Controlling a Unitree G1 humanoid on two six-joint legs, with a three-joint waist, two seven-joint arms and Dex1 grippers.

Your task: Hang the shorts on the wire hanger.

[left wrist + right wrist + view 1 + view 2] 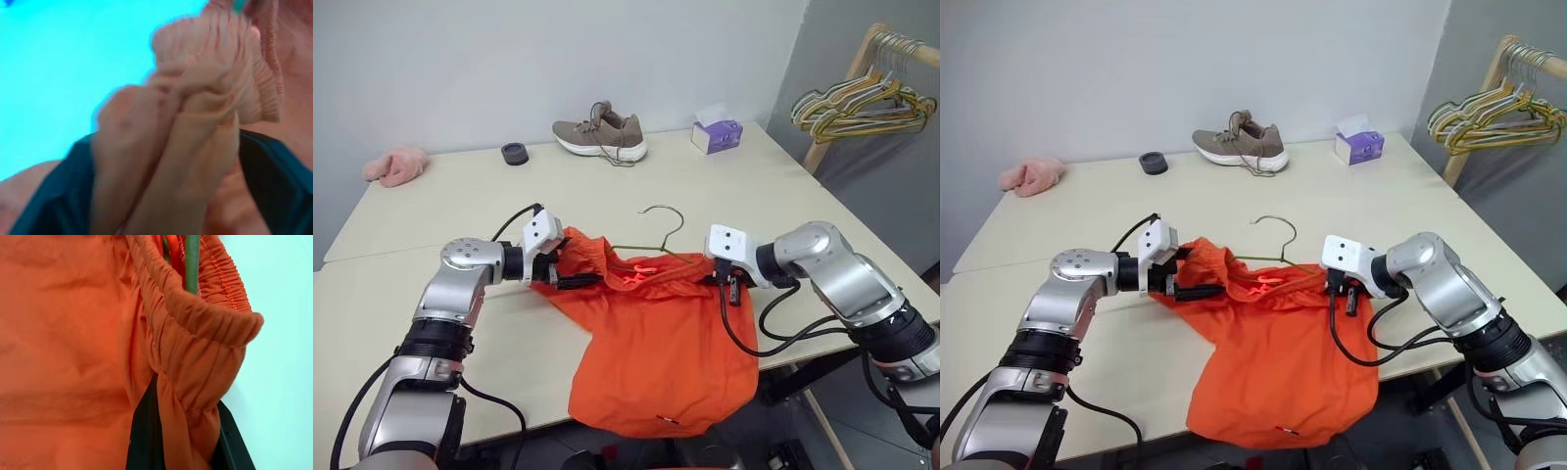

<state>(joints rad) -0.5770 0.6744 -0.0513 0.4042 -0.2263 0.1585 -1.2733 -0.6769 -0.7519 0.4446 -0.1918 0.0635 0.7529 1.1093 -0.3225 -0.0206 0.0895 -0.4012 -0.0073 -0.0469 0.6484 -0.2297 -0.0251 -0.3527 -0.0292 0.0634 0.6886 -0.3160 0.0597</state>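
On the pale surface (pixel 431 225) near its front edge, the shorts (pixel 656 362) lie spread, bright orange thin fabric with a gathered elastic waistband, their lower part draping over the edge. The wire hanger (pixel 656 235) lies at the waistband; its thin olive-grey frame runs inside the gathered band, and the curved hook pokes out beyond it onto bare surface. A small orange drawstring loop shows at mid-waistband.

The left gripper (pixel 566 272) sits at the waistband's left end, with bunched fabric between its fingers (pixel 1197 291); they are spread, not clamping. The right gripper (pixel 722 284) sits at the waistband's right end. In the right wrist view its black fingers (pixel 144 440) are pressed together on a fold of the band, beside the green-grey wire.

Farther back stand a purple tissue box (pixel 717 134) with a tissue poking out, a taupe sneaker (pixel 600 135), a small black disc (pixel 515 153) and a pink fuzzy cloth (pixel 395 164). A bunch of coloured hangers (pixel 862 106) hangs on a wooden rack at right.
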